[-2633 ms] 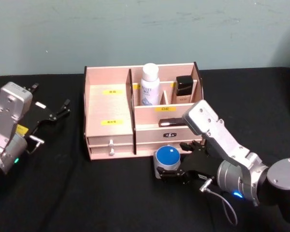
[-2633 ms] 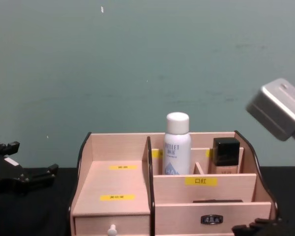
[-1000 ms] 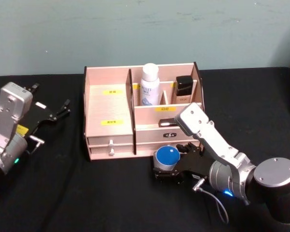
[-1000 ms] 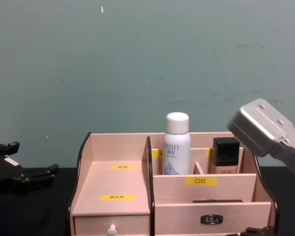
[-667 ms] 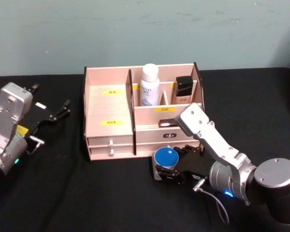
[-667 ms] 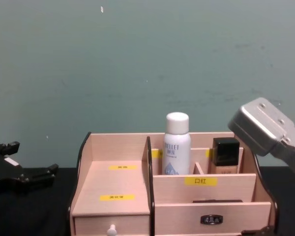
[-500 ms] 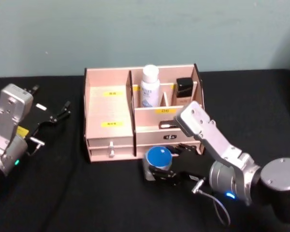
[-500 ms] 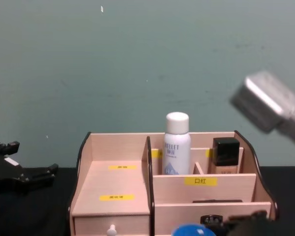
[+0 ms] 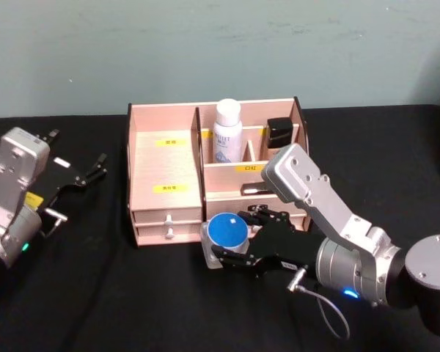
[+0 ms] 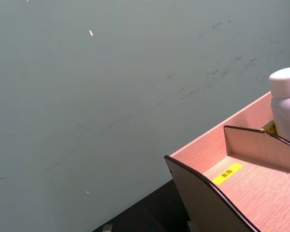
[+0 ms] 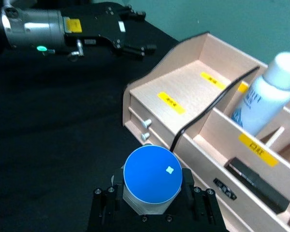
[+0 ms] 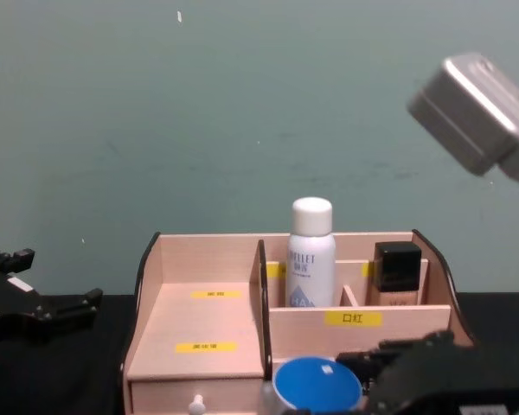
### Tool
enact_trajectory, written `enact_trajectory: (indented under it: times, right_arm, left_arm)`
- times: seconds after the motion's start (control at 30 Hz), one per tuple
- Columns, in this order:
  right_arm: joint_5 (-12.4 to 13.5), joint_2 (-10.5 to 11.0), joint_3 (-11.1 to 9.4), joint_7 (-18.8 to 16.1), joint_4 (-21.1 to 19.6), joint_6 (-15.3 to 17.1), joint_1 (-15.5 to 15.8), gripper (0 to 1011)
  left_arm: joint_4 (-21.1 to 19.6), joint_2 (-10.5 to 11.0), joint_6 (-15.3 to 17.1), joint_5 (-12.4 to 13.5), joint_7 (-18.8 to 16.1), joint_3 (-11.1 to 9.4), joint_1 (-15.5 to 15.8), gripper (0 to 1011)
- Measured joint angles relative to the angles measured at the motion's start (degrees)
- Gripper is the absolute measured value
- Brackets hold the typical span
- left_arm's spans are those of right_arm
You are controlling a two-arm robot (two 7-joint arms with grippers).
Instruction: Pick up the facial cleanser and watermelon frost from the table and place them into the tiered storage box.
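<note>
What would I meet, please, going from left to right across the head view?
Left gripper, open and idle → drawer knobs of the tiered storage box → blue-lidded jar, clamped in the right gripper → black-capped bottle. The white bottle stands directly behind the jar, so I left it out.

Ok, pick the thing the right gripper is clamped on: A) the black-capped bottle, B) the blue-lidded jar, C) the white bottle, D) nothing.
B: the right gripper grips the blue-lidded jar from both sides, in front of the tiered storage box; the left gripper is parked, open, at the left.
</note>
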State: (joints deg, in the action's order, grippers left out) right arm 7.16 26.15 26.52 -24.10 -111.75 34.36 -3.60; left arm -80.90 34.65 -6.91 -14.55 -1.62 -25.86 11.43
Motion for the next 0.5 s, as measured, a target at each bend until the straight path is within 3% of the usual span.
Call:
enact_trajectory:
  times: [0.2, 0.5]
  right_arm:
    - [-0.4, -0.21, 0.39, -0.58, -0.9, 0.23, -1.23, 724]
    - [-0.81, -2.35, 1.61, -1.05, 0.21, 1.07, -4.97, 724]
  left_arm:
    - [0.0, 0.0, 0.0, 0.0, 0.0, 0.0, 0.0, 1001]
    - [0.0, 0.0, 0.0, 0.0, 0.0, 0.0, 0.0, 1001]
